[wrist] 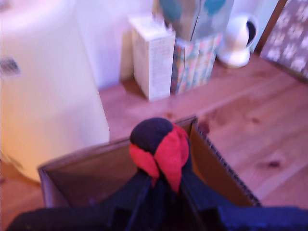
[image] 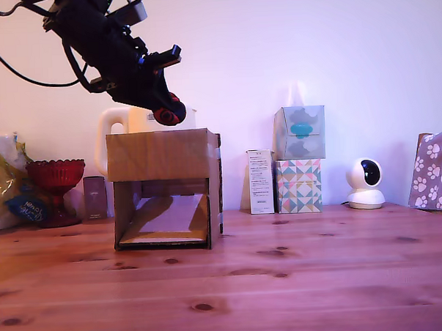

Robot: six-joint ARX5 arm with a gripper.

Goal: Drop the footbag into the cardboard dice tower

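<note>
pincer (image: 169, 111) is clamped on the footbag (image: 170, 110), its two dark fingers (wrist: 139, 190) squeezing the ball from either side in the wrist view. the arm slants down from about 10 o'clock in the exterior view, so the pincer points toward 4 o'clock with the footbag at its tip. the footbag is roughly round, with no clear long axis; its dark panel faces away from the wrist and its red panels face back toward the fingers. it hangs just above the top rim of the cardboard dice tower (image: 162, 157), toward the exterior view's right side of the box, and the wrist view shows it over the open top. the tower stands upright on the wooden worktop (image: 299, 279), its long axis vertical, its lower front opening with the pale ramp facing the exterior camera. at 3 o'clock from the tower stand a white carton (image: 260, 181) and two stacked tissue boxes (image: 299, 158).
</note>
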